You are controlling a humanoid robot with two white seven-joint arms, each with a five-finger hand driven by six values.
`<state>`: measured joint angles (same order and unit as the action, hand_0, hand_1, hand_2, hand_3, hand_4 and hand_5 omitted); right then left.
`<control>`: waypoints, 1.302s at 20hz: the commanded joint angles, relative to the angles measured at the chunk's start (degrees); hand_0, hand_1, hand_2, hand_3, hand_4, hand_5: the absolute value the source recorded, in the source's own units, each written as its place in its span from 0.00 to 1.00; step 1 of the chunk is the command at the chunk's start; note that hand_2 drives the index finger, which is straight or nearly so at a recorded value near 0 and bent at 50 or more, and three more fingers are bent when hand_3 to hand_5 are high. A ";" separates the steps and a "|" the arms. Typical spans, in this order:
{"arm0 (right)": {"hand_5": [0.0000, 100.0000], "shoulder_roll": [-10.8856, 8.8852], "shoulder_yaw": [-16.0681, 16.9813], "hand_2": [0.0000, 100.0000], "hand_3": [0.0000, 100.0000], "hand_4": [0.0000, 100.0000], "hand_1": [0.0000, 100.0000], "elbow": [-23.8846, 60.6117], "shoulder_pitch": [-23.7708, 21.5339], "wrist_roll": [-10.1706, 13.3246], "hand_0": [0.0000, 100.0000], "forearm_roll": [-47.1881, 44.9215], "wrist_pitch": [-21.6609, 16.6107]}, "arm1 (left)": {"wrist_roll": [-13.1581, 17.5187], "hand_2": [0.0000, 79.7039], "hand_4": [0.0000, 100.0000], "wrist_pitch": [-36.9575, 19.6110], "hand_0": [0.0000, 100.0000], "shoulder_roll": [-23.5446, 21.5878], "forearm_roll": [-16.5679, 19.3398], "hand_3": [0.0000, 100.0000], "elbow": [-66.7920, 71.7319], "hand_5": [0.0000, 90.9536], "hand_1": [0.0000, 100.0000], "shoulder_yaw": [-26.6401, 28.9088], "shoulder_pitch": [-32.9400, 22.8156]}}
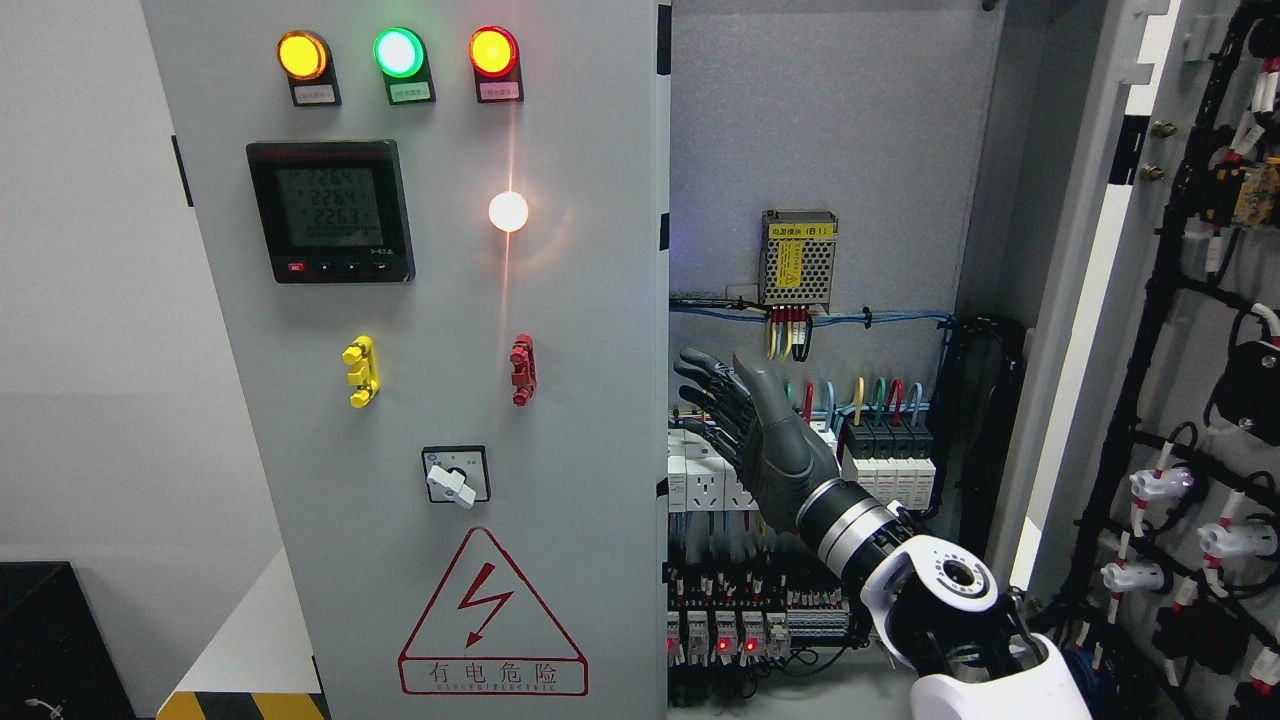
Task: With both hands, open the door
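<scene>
While the right door (1190, 330) stands swung wide open at the cabinet's right, the left door (420, 400) is still closed, lamps lit. Right hand (745, 425) sits just right of the left door's free edge, fingers extended and relaxed, gripping nothing, in front of the breakers (885, 455) inside.

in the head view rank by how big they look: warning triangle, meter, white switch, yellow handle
1. warning triangle, largest
2. meter
3. white switch
4. yellow handle, about as tall as the switch but narrower, so those two are close

All four sit on the same door face, so nearness barely skews this.
</scene>
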<state>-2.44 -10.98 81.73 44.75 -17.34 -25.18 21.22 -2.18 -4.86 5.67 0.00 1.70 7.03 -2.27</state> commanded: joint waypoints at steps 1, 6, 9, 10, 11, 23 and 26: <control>0.00 -1.52 0.79 0.00 0.00 0.00 0.00 -1.39 0.34 -2.17 0.19 -1.10 0.05 | -0.02 0.00 0.00 0.03 0.00 0.04 1.85 0.00 0.32 0.00 0.00 0.00 0.07; 0.00 -2.13 0.70 0.00 0.00 0.00 0.00 -0.60 0.16 -2.26 0.19 -1.28 0.05 | -0.02 0.00 0.00 0.03 0.00 -0.04 1.85 0.00 0.32 0.00 0.00 0.00 -0.02; 0.00 -2.05 0.70 0.00 0.00 0.00 0.00 -0.60 0.16 -2.26 0.19 -1.19 0.05 | -0.02 0.00 0.00 0.03 0.00 -0.04 1.85 0.00 0.32 0.00 0.00 0.00 0.07; 0.00 -2.05 0.61 0.00 0.00 0.00 0.00 -0.60 0.16 -2.26 0.19 -1.19 0.05 | -0.02 0.00 0.00 0.03 0.00 0.04 1.85 0.00 0.32 0.00 0.00 0.00 -0.02; 0.00 -2.05 0.44 0.00 0.00 0.00 0.00 -0.60 0.16 -2.26 0.19 -1.19 0.05 | -0.02 0.00 0.00 0.03 0.00 -0.04 1.93 0.00 0.23 0.00 0.00 0.00 0.07; 0.00 -1.87 0.09 0.00 0.00 0.00 0.00 -0.51 0.34 -5.34 0.19 -1.19 0.05 | -0.02 0.00 0.00 0.03 0.00 0.05 1.85 0.00 0.32 0.00 0.00 0.00 -0.02; 0.00 -1.87 0.09 0.00 0.00 0.00 0.00 -0.78 1.39 -5.42 0.19 -1.19 0.05 | -0.02 0.00 0.00 0.03 0.00 0.04 1.93 0.00 0.23 0.00 0.00 0.00 0.07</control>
<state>-4.13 -10.80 81.19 45.34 -22.55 -26.36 21.23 -2.18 -4.86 5.68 0.00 1.83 7.03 -2.27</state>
